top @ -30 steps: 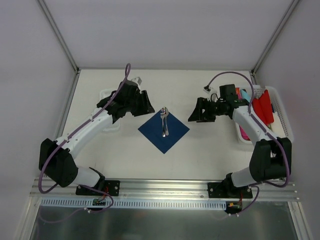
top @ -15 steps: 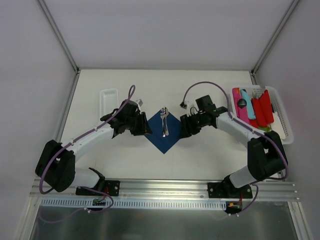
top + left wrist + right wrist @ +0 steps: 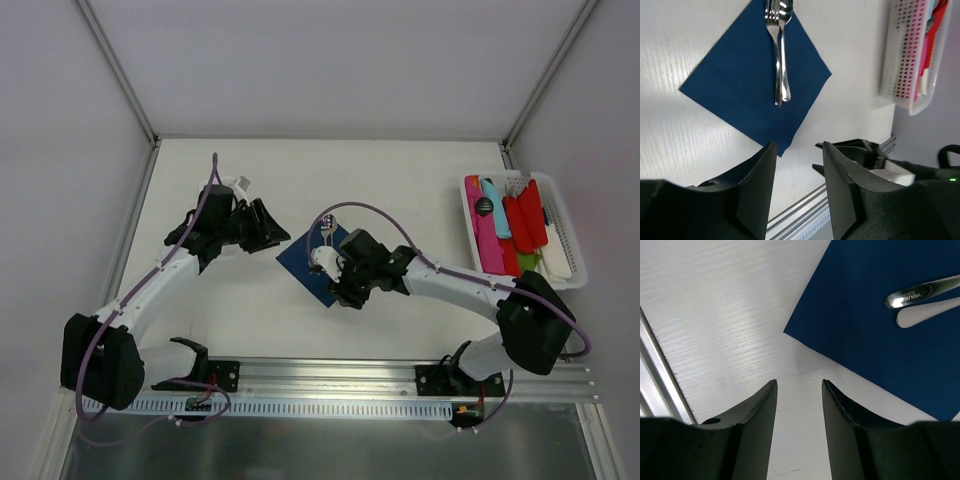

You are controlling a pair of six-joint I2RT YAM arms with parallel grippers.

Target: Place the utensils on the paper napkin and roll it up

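The dark blue paper napkin [image 3: 303, 262] lies flat as a diamond in the middle of the table. The utensils, a silver fork and spoon [image 3: 780, 55], lie side by side along its middle, with their handle ends [image 3: 920, 296] showing in the right wrist view. My right gripper [image 3: 341, 297] hovers low at the napkin's near corner [image 3: 805, 335], open, with bare table between its fingers; from above, its wrist covers much of the napkin. My left gripper [image 3: 281, 238] is raised just left of the napkin's left corner, open and holding nothing, and looks across the napkin [image 3: 755, 90].
A white perforated basket [image 3: 572, 250] with red, pink and turquoise plastic pieces stands at the right edge; its wall [image 3: 900, 60] also shows in the left wrist view. An aluminium rail [image 3: 330, 378] runs along the near edge of the table.
The right gripper swung from the napkin's right side to its near corner and narrowed its jaws. The left gripper drew back up and left from the napkin's left corner.
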